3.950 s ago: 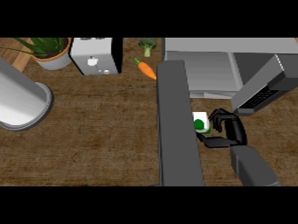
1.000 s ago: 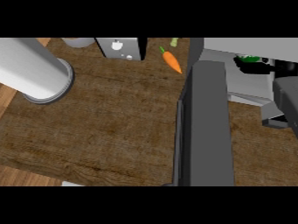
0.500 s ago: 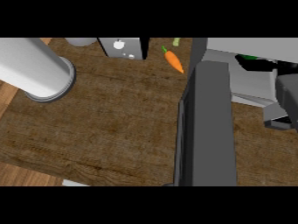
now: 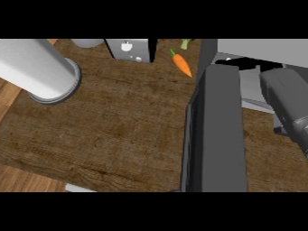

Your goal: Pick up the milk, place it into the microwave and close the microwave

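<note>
The microwave (image 4: 276, 48) stands at the upper right with its dark grey door (image 4: 216, 135) swung open, seen edge-on down the middle of the view. My right forearm (image 4: 293, 103) reaches from the lower right into the oven's opening. Only a black part of the right hand (image 4: 248, 63) shows under the oven's top edge. No milk is visible; the oven's top and my arm cover the spot where it would be. My left hand does not show.
A large pale grey cylinder (image 4: 33, 67) crosses the upper left above the wooden counter (image 4: 116, 131). A carrot (image 4: 181, 65) lies beside the door's far end. A grey box with a socket face (image 4: 128, 48) and a white pot (image 4: 86, 43) stand at the back.
My right forearm has pushed further into the microwave. The green-topped milk seen inside half a second ago no longer shows. The view has shifted slightly.
</note>
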Available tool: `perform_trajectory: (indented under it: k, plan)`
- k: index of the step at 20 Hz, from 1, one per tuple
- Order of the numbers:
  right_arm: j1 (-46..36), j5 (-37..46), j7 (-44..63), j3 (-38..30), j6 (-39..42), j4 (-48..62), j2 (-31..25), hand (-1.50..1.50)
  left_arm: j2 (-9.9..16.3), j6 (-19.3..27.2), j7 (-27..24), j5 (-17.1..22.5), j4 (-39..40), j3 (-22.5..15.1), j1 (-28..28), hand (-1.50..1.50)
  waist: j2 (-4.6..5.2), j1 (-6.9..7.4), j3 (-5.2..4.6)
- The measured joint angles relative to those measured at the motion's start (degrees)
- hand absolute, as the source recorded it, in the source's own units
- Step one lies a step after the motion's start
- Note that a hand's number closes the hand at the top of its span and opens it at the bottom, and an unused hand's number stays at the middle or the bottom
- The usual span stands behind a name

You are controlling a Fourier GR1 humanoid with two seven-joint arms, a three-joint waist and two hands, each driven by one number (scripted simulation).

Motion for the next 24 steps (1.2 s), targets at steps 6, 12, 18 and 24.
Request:
perform_trajectory:
  k: [6, 12, 18, 24]
  plan:
    - [-3.26, 0.89, 3.93, 0.70, -3.58, 0.35, 3.02, -1.50, 0.12, -0.25, 0.13, -0.92, 1.67, -0.68, -1.04, -1.50, -0.40, -0.51, -0.13]
    - [-4.20, 2.11, 3.99, 1.38, -6.09, 0.03, 4.76, -1.50, -0.16, -1.33, 0.15, -1.53, 2.32, -1.41, -0.46, -1.50, -0.81, -1.60, -0.08]
    - [-4.53, 1.60, 3.90, 0.18, -8.76, -0.53, 6.08, -1.50, -1.29, -1.74, 0.31, -2.96, 3.13, -3.05, -0.39, -1.50, -0.61, -3.14, 0.03]
    - [-3.27, 0.43, 2.77, -1.23, -8.41, -0.98, 6.48, -1.50, -3.09, -2.66, 0.06, -4.81, 3.49, -4.47, 1.12, -1.50, -1.47, -4.57, 0.00]
